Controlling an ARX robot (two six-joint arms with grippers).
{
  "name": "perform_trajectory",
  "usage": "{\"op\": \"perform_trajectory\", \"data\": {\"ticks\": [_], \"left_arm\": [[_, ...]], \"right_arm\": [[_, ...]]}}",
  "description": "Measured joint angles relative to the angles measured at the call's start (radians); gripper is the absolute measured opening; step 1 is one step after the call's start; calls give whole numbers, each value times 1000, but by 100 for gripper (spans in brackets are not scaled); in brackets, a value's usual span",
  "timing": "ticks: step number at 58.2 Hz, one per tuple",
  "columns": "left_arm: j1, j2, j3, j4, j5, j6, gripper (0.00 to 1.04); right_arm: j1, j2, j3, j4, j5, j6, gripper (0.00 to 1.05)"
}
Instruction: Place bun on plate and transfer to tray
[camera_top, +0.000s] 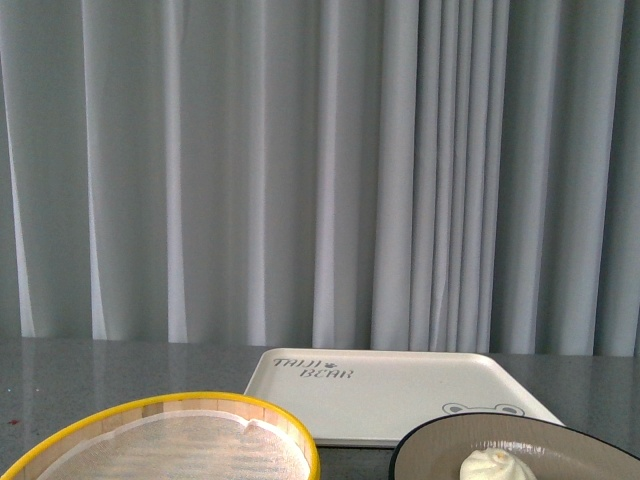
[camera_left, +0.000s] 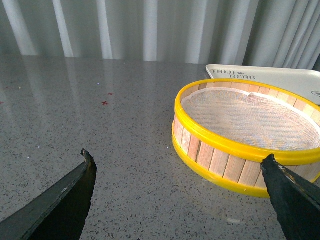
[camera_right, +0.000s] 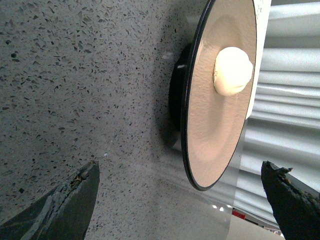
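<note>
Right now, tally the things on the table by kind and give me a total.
bun: 1
plate: 1
tray: 1
steamer basket: 1
Total: 4

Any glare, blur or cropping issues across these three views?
Front view: even light, sharp, plate and bun cropped at the bottom edge. Left wrist view: pale glare streaks the table. Right wrist view: turned sideways, bun overexposed, pleats washed out.

A: How many of each kind are counted?
B: One bun (camera_top: 498, 466), one plate (camera_top: 580, 437) and one tray (camera_top: 400, 395) are counted.
A: And baskets?
B: One yellow-rimmed steamer basket (camera_top: 150, 408) is counted.
</note>
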Motion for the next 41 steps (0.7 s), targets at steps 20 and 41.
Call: {"op": "perform_trajectory", "data": {"ticks": [20,41], "left_arm": [[0,0,0,0,0,0,98],[0,0,0,0,0,0,98]], "right_arm": [[-165,54,2,65,-145,-71,96],[-266,256,55,202,-242,-175,96]]}}
